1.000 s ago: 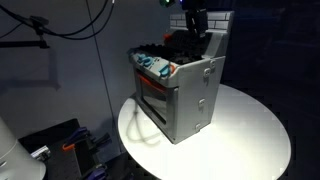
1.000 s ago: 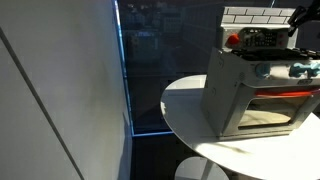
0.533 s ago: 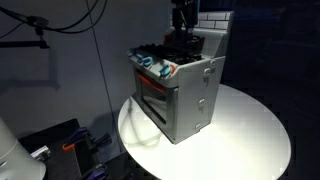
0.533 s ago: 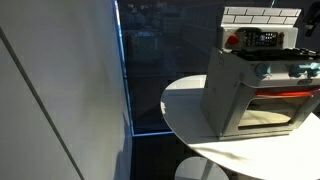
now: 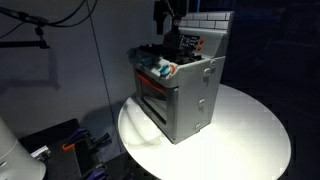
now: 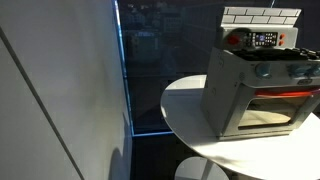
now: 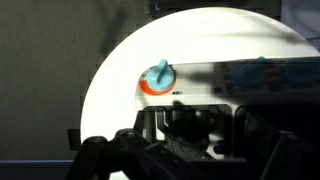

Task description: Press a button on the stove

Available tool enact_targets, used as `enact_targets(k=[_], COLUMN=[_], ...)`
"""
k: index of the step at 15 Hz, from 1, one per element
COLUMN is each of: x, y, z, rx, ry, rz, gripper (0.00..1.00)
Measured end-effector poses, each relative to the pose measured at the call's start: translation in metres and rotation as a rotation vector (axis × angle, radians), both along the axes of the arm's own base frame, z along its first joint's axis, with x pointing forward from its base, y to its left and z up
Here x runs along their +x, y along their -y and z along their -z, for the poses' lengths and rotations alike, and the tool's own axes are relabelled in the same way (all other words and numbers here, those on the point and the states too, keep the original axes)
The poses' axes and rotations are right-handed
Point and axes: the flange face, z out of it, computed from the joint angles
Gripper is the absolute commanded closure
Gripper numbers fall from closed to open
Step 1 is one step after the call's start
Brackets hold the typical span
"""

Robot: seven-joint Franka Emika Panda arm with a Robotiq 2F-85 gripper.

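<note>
Exterior views, left to right. Far left: black cables (image 5: pixel 50 22) hang against a dark wall, with dim clutter on the floor below that is too dark to identify. In an exterior view a pale wall panel (image 6: pixel 60 90) fills the left half of the picture.

Round white table (image 5: pixel 250 135) is at centre. The stove (image 5: pixel 185 90) stands on it toward the table's far side, upright, with its oven door (image 5: pixel 152 100) facing the lower left. Blue-and-orange knobs (image 5: pixel 155 68) line the front edge above the door. The white brick-pattern back (image 5: pixel 212 20) rises behind the cooktop. The dark control panel (image 6: pixel 262 40) sits just under the bricks, with a red spot at its left end.

Gripper (image 5: pixel 165 16) hangs over the stove's top on the knob side, above the cooktop and apart from it — no contact seen. It is out of frame in the exterior view that shows the panel.

Wrist view: three knobs sit on the stove's front panel, two of them in shadow, white table disc behind it, dark gripper body along the bottom edge. Jaws are too dark and blurred here — cannot tell whether they are parted or closed. Nothing is seen held.
</note>
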Motion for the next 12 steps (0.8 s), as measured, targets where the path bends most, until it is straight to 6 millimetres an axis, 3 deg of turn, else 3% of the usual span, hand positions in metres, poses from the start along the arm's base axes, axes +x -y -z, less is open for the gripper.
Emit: enact_targets(k=[12], x=[-0.058], y=[-0.028], z=[-0.083], rx=[0.024], ry=[0.058], rz=[-0.082], gripper=[0.00])
